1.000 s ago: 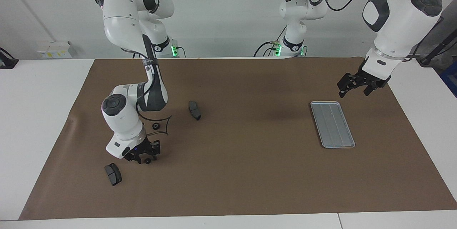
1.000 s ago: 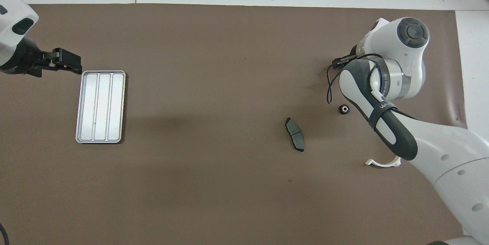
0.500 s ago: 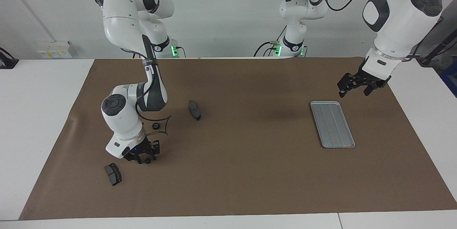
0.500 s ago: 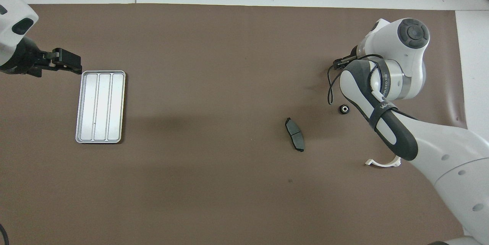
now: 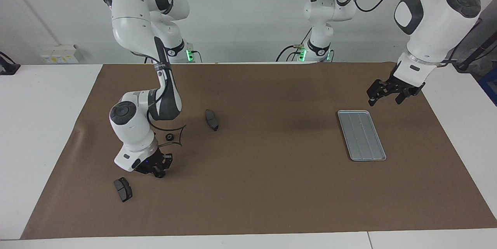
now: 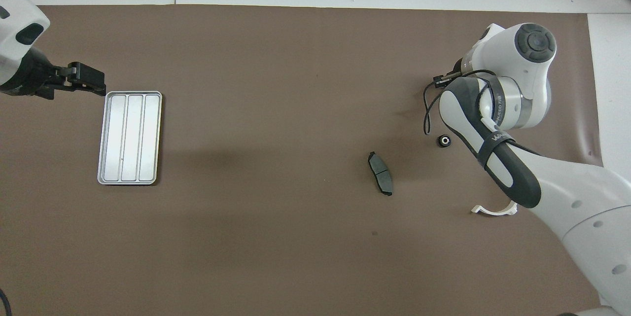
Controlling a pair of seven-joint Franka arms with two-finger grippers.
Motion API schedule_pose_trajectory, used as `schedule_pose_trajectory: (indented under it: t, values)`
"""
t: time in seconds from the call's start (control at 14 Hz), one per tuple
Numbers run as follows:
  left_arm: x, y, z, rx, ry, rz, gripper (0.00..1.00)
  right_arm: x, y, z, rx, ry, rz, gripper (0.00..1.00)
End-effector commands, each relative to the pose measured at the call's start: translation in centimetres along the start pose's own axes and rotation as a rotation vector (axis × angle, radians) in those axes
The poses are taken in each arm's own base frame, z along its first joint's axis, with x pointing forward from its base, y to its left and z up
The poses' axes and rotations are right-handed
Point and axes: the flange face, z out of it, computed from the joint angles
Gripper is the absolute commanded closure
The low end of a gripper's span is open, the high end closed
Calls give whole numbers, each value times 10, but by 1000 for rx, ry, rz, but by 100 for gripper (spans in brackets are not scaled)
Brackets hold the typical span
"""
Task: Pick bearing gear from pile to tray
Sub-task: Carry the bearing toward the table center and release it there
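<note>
In the overhead view the right arm [image 6: 493, 109] hides its own tool, the pad beside that tool, and most of the white bracket [image 6: 493, 211]. What the right tool [image 5: 158, 172] pinches is too small to tell.

Robotics lab, two white arms [image 5: 143, 27] bolted at brown-matted table [image 5: 271, 187], bare wall

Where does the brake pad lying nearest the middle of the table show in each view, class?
Facing view: brake pad sits just below centre, toward the picture's left.
Overhead view: brake pad sits below centre, toward the picture's right.
Shared landmark: the small black gear beside it, toward the right arm's end.
</note>
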Motion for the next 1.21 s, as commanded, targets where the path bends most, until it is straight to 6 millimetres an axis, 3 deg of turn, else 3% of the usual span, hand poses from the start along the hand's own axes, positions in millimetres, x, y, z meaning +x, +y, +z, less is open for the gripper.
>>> schedule_pose_trajectory:
  t: [0.0, 0.29, 0.43, 0.57, 0.86, 1.0, 1.14]
  values:
    - [-7, -3, -3, -3, 13, 7, 0, -6, 1, 0, 42, -20, 15, 100]
    - [-8, -2, -4, -3, 15, 8, 0, 8, -19, -64, 53, -7, 219, 100]
    - [-8, -1, -6, -3, 18, 10, 0, 11, -60, -92, 77, -8, 325, 100]
    - [-10, -1, -5, -4, 7, 3, 0, 16, -113, -104, 78, -8, 404, 100]
    - [-11, 1, -5, -4, 1, 6, 0, 3, -259, -119, 62, 5, 529, 100]
    - [-10, 0, -5, -4, 5, 6, 0, -9, -314, -114, 64, 13, 604, 100]
    - [-11, 1, -4, -4, 2, 8, 0, -23, -361, -86, 27, 29, 643, 100]
